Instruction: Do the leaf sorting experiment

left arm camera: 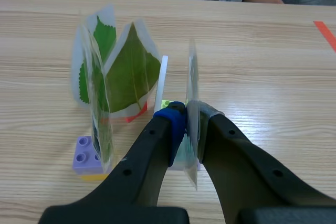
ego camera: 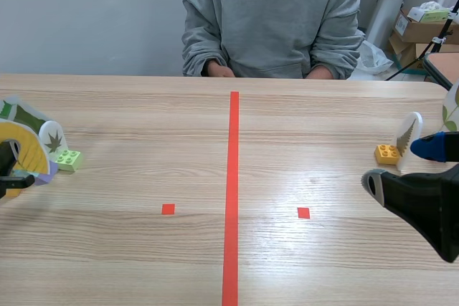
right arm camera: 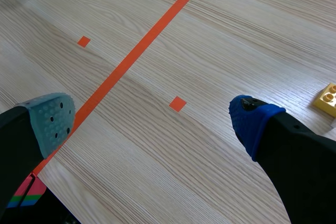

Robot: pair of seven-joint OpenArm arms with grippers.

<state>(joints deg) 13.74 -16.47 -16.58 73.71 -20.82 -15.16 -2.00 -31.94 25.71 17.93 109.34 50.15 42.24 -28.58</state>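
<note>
- A wooden tabletop (ego camera: 143, 112) fills the scene and runs away to a person (ego camera: 272, 12) in a grey sweatshirt. The person sits at the far side with forearms at the edge, probably there to watch the sorting.
- A red tape line (ego camera: 233, 191) runs down the middle, likely splitting the tabletop into two sorting sides. A small red square (ego camera: 168, 209) lies to the left of the line and a second square (ego camera: 303, 213) to the right, perhaps as placing spots.
- The right fingers (right arm camera: 254, 124) are spread wide with nothing between them. They hover over bare wood near the right edge, apparently idle for now.
- The left fingers (left arm camera: 176, 124) are at the far left, closed on a clear held card (left arm camera: 192, 87) seen edge-on. They pinch it low down, which keeps it upright. Whether its lower edge sits in a block cannot be made out.
- Just beside it stand the other leaf cards (left arm camera: 131, 72), laminated green leaves fanned upright so that each face can be read.
- Two cards stand upright at the right, next to the right fingers.
- A purple block (left arm camera: 86, 156) at the foot of one leaf card seems to serve as its stand. A light green block (ego camera: 69, 158) lies beside the cluster, and an orange block (ego camera: 386, 153) sits touching the foot of one of the two cards at the right.
</note>
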